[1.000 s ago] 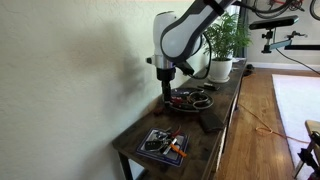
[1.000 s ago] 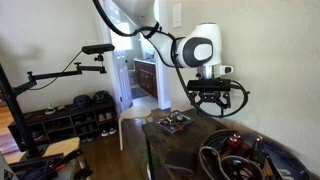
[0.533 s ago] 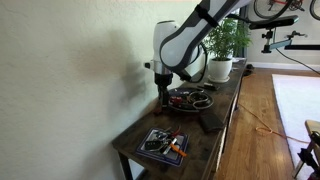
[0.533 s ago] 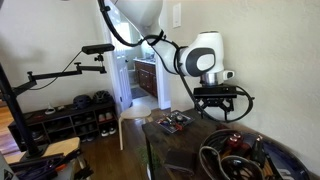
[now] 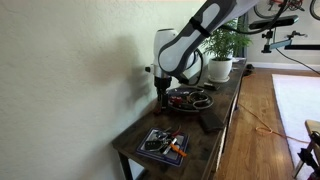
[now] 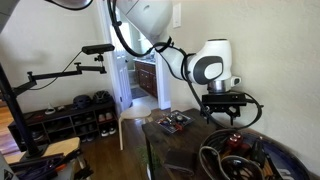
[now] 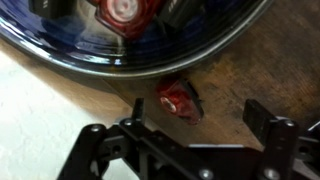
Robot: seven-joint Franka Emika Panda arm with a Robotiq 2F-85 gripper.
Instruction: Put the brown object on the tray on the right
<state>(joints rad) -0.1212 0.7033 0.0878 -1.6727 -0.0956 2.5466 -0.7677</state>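
In the wrist view a small reddish-brown object [image 7: 180,100] lies on the wooden tabletop, just outside the rim of the round dark tray [image 7: 100,62]. My gripper [image 7: 200,125] is open and empty, its two fingers straddling the space just beside the object, not touching it. In both exterior views the gripper [image 5: 163,97] [image 6: 225,114] hangs low at the edge of the round tray [image 5: 180,105] [image 6: 208,158]. The brown object is too small to make out there.
The round tray holds several items, one red [image 7: 122,10]. A square blue-and-white patterned tray [image 5: 163,143] [image 6: 175,122] with small things sits at the near end of the narrow wooden table [image 5: 215,125]. A potted plant [image 5: 221,60] stands beyond the round tray. A wall runs along the table.
The arm has shifted sideways toward the wall-side rim of the round tray and come slightly lower. The gripper has stayed open and empty.
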